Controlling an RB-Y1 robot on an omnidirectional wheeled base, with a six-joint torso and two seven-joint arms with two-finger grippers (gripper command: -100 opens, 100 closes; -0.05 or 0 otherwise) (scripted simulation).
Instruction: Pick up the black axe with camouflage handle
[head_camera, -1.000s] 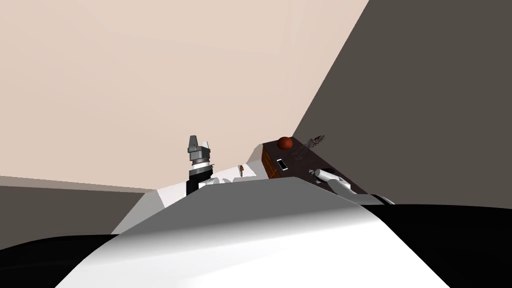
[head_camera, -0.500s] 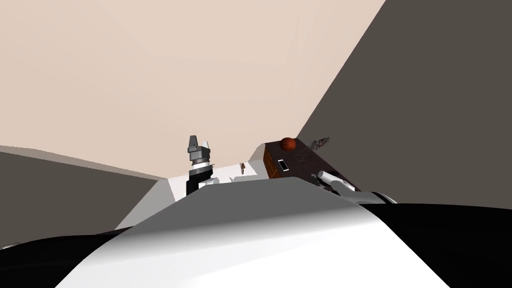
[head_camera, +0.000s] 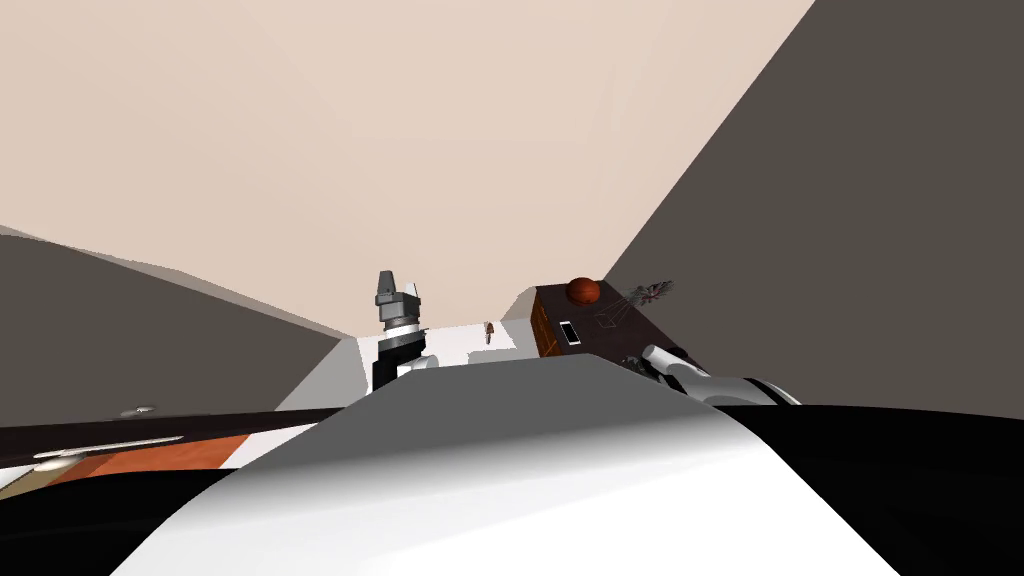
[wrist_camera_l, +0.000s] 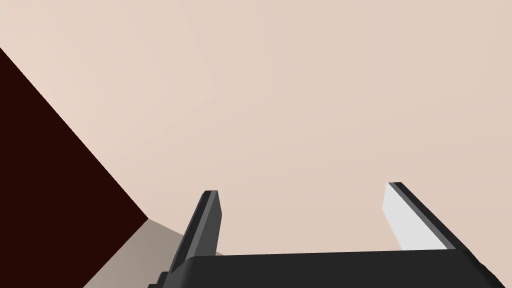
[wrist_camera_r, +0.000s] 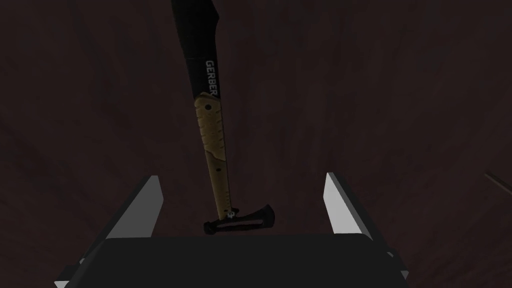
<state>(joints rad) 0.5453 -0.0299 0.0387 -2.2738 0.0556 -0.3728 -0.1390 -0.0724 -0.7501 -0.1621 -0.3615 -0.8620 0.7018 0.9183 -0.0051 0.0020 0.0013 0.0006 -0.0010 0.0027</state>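
The axe (wrist_camera_r: 214, 145) lies flat on a dark brown tabletop (wrist_camera_r: 390, 100). It has a tan mottled handle, a long black part lettered GERBER and a small black end piece. My right gripper (wrist_camera_r: 242, 176) hovers over it, open. The handle's lower end and the black end piece sit between the fingers, touching neither and nearer one finger (wrist_camera_r: 145, 200). In the head view my right arm (head_camera: 672, 365) reaches over the near end of the dark table (head_camera: 615, 330). My left gripper (head_camera: 397, 288) is raised upright left of centre, open and empty (wrist_camera_l: 302, 188).
On the dark table stand a red-brown ball (head_camera: 583, 290), a white phone (head_camera: 569, 332) and a thin wiry object (head_camera: 650, 292). White furniture (head_camera: 450, 345) with a small brown figure (head_camera: 489, 332) lies between the arms. A dark surface with an orange front (head_camera: 170, 452) is at the lower left.
My head view has swung, so the table and walls have slid right. The dark surface with the orange front has come into view at lower left. My left arm holds its pose; my right arm has shifted a little right and down in the view.
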